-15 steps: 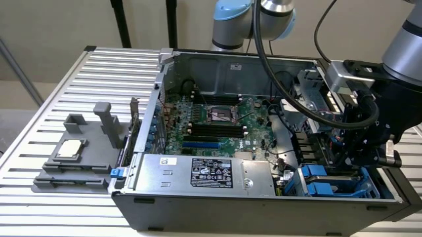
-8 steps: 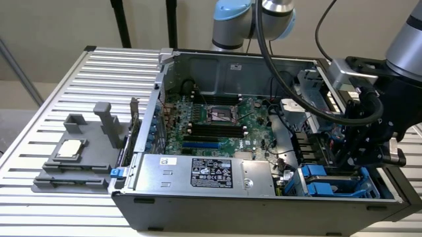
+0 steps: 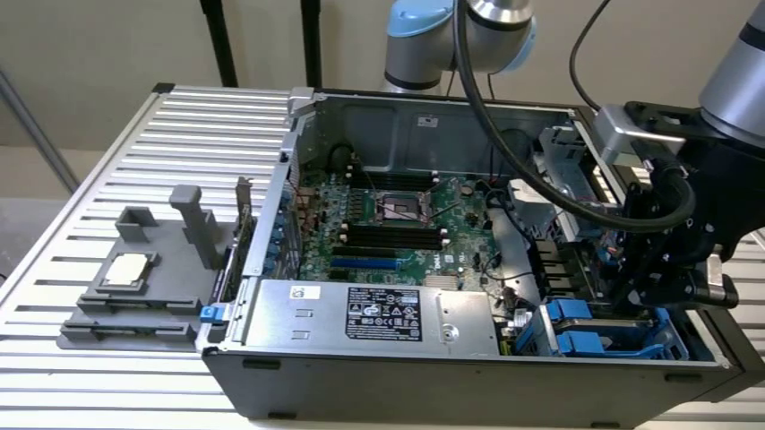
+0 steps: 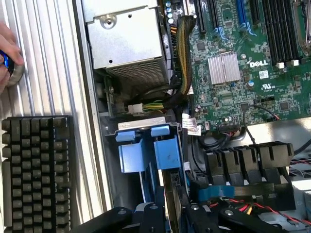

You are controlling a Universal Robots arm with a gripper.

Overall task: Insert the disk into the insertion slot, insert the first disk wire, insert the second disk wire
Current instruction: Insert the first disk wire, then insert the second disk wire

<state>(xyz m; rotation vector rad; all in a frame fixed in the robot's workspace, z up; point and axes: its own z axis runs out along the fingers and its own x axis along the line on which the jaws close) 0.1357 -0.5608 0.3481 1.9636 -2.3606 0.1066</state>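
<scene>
Here the pincer hangs over the slot, near corner of the case at the exterior view's right, apparently poised for insertion; jaws are part open.

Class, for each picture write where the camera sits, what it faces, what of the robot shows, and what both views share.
Exterior view: off the arm, looking down into the open computer case; the arm and its hand show.
Wrist view: on the wrist, looking down past the hand at the blue drive holders and circuit board.
Shared: the hand, blue drive holders, circuit board.
</scene>
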